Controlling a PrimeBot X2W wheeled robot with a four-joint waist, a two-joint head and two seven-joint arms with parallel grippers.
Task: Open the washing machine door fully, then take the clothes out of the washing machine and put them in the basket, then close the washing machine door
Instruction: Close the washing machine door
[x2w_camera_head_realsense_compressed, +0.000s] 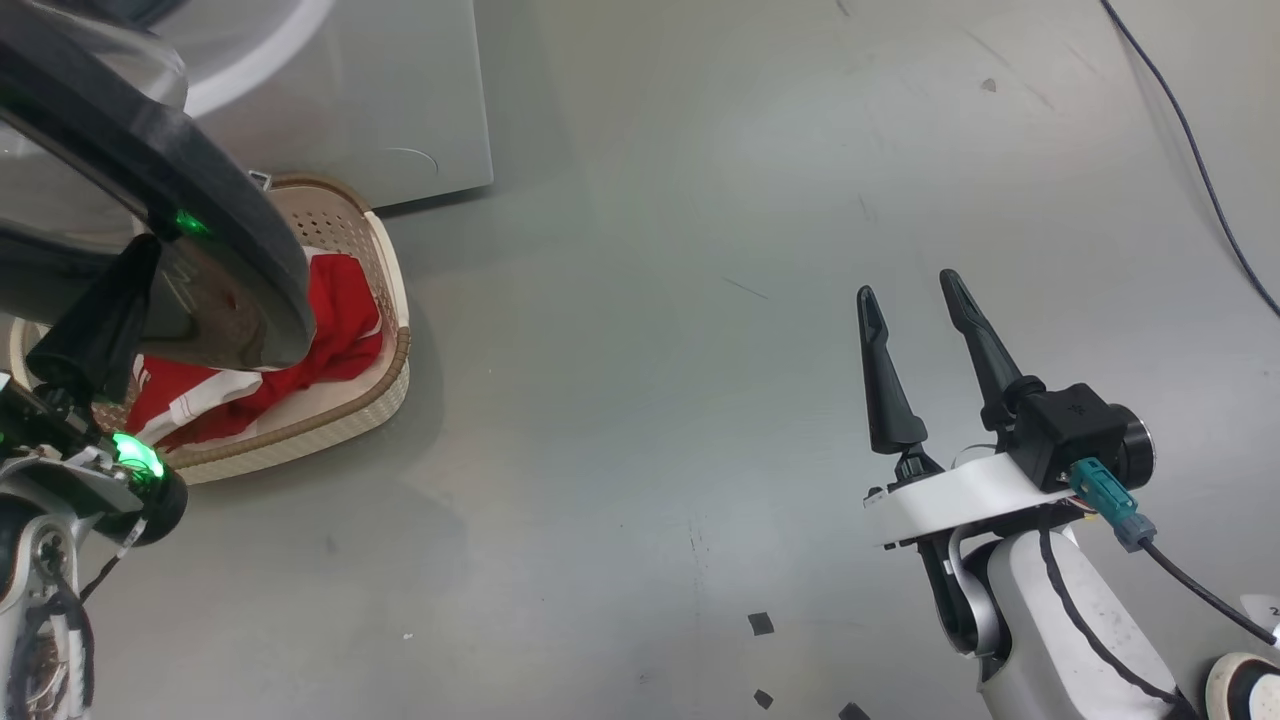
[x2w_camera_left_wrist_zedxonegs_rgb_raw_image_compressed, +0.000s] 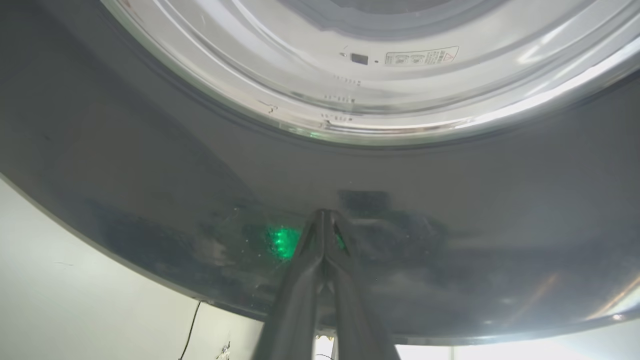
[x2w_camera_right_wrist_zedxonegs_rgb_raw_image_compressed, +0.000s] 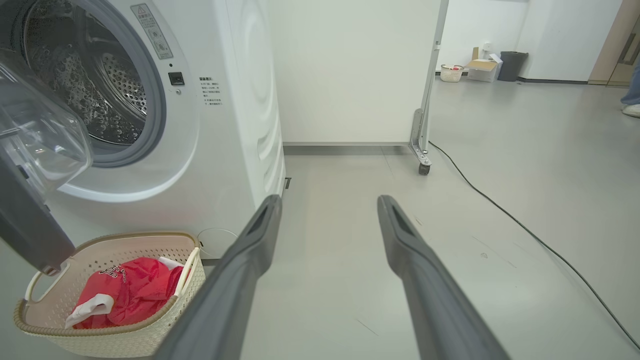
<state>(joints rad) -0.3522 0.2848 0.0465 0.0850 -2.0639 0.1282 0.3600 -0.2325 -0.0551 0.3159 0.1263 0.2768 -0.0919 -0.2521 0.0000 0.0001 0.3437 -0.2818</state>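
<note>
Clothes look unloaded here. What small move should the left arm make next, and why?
Probably push the door a little toward the machine with the left gripper: its jaws are shut, tips at the door's black rim, the clothes lie in the basket, and what shows of the drum looks empty.

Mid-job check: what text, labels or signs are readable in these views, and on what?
No text reads clearly.
Warning-triangle sticker on the washing machine, beside the porthole: print too small.
Printed lines lower on that front: too small.
Triangle sticker seen through the glass of the washing machine door: blurred.
Dark logo on the clothes in the basket: unreadable.
</note>
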